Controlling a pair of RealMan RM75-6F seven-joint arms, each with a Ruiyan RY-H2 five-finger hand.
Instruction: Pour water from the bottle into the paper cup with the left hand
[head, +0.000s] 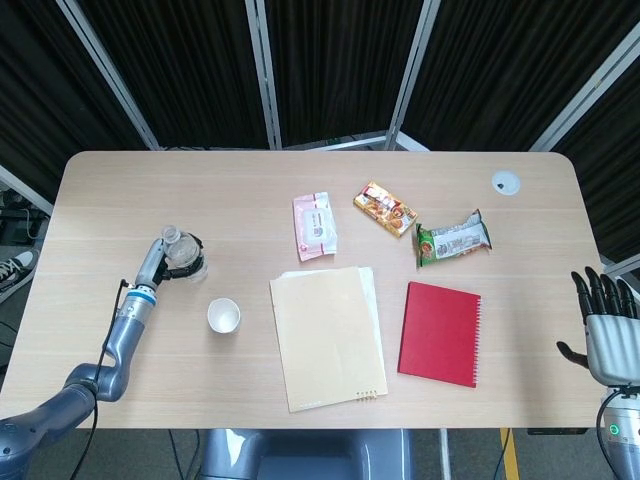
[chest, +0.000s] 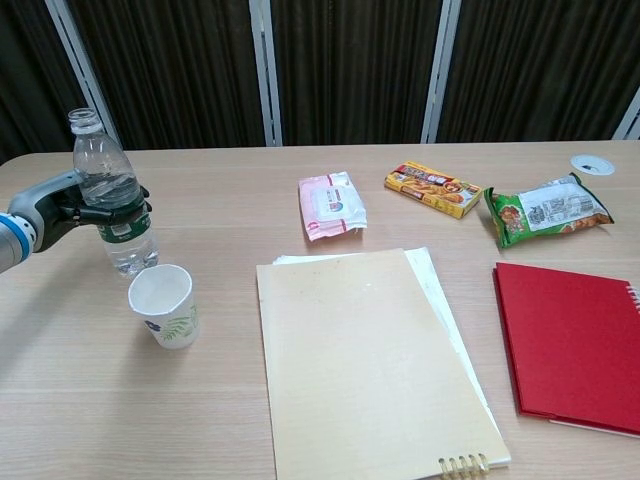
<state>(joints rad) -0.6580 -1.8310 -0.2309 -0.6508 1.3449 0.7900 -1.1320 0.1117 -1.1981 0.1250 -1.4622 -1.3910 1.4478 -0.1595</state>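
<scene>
An uncapped clear water bottle (chest: 110, 190) with a green label stands upright near the table's left side, also seen from above as the bottle (head: 183, 256). My left hand (chest: 75, 207) wraps its fingers around the bottle's middle; from above the left hand (head: 160, 262) sits just left of it. A white paper cup (chest: 164, 305) with a leaf print stands empty just in front of the bottle, the cup (head: 224, 316) lying right of my forearm. My right hand (head: 604, 320) hangs off the table's right edge, fingers spread, holding nothing.
A tan notebook (head: 327, 335) lies at centre, a red notebook (head: 440, 333) to its right. A pink wipes pack (head: 314, 226), a snack box (head: 385, 208) and a green snack bag (head: 453, 239) lie further back. A white disc (head: 505, 181) sits at the far right.
</scene>
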